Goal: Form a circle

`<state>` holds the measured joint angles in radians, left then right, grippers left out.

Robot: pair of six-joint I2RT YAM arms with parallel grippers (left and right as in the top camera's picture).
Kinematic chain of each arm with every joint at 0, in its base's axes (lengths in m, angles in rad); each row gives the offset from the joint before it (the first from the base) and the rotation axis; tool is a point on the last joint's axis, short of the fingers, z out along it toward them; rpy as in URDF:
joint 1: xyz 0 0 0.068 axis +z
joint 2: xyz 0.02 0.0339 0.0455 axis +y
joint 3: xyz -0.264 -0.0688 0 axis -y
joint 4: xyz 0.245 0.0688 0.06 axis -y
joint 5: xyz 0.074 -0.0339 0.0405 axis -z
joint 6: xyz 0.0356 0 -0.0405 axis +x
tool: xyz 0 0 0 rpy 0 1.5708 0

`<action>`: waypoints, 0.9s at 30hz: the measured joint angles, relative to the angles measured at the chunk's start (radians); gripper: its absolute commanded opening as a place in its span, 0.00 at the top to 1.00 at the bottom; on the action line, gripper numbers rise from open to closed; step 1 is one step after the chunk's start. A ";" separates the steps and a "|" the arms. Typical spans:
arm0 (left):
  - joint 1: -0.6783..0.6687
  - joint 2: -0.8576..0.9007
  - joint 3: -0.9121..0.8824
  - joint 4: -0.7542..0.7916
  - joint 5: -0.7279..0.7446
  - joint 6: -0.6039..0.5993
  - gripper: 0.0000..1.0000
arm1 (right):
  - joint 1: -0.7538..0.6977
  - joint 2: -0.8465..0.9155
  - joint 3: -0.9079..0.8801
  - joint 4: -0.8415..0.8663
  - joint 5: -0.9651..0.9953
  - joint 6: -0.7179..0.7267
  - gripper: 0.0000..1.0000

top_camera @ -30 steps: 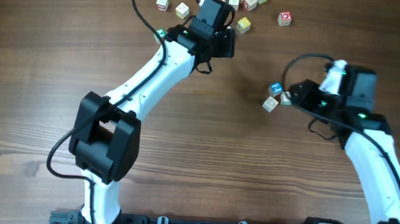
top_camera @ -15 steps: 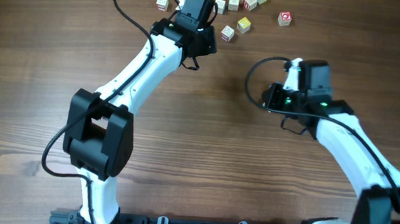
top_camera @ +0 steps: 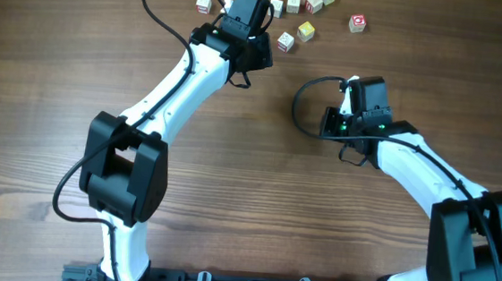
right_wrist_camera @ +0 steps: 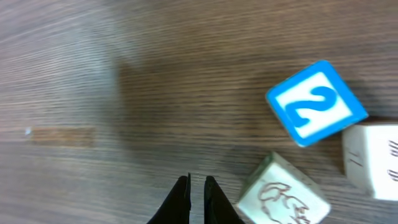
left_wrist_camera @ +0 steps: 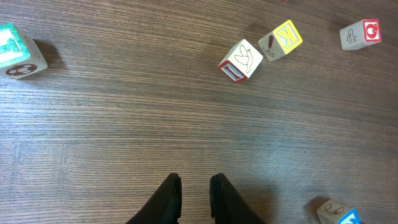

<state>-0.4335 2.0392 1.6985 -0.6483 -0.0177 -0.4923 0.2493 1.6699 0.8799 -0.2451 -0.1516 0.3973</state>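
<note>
Left wrist view: the left claw (left_wrist_camera: 194, 198) is slightly open and holds nothing. Its two black fingers (left_wrist_camera: 168, 200) nearly meet, and only a slit of the wooden table (left_wrist_camera: 124, 137) shows between them. Ahead and a little to its right lies the bird cube (left_wrist_camera: 241, 60), turned at an angle, with the yellow K cube (left_wrist_camera: 280, 40) just beside it. Farther right sits the red-faced cube (left_wrist_camera: 360, 34). Far ahead to the left is the green-printed cube (left_wrist_camera: 18, 53). Level with the fingers, well off to the right, a blue-cornered cube (left_wrist_camera: 339, 213) is cut by the frame edge.

Right wrist view, somewhat blurred: the right claw (right_wrist_camera: 198, 198) is clenched and grips nothing. The group of three cubes lies to its right. The pale cube (right_wrist_camera: 283, 194), with a line drawing, sits just beside the right finger; I cannot tell whether they touch. The blue cube (right_wrist_camera: 316, 102), printed with a blue 2, is ahead and to the right. The white cube (right_wrist_camera: 373, 158) is at the far right.

Overhead view: the left arm (top_camera: 174, 90) reaches among the scattered cubes (top_camera: 357, 22). The right arm (top_camera: 410, 167) bends inward, and its wrist covers the group.
</note>
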 measured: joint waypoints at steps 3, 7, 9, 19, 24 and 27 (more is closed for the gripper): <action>0.000 0.000 -0.006 0.000 0.000 0.000 0.79 | 0.000 0.000 0.000 -0.001 0.023 0.006 0.92; 0.000 0.000 -0.030 -0.003 0.000 0.000 0.78 | 0.000 0.002 0.000 -0.001 0.042 0.013 0.95; 0.000 0.000 -0.034 -0.004 0.000 0.000 0.78 | 0.000 0.004 0.000 -0.004 0.050 0.021 0.95; 0.000 0.000 -0.034 -0.004 0.000 0.000 0.76 | 0.000 0.009 0.000 0.008 0.034 -0.035 0.95; 0.000 0.000 -0.034 -0.004 0.000 0.000 0.76 | 0.000 0.009 0.000 -0.040 -0.003 -0.123 0.95; 0.000 0.000 -0.034 -0.005 0.000 0.000 0.76 | 0.000 0.011 0.000 -0.071 -0.001 -0.162 0.95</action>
<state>-0.4335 2.0392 1.6650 -0.6529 -0.0177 -0.4923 0.2493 1.6806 0.8799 -0.3157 -0.1524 0.2352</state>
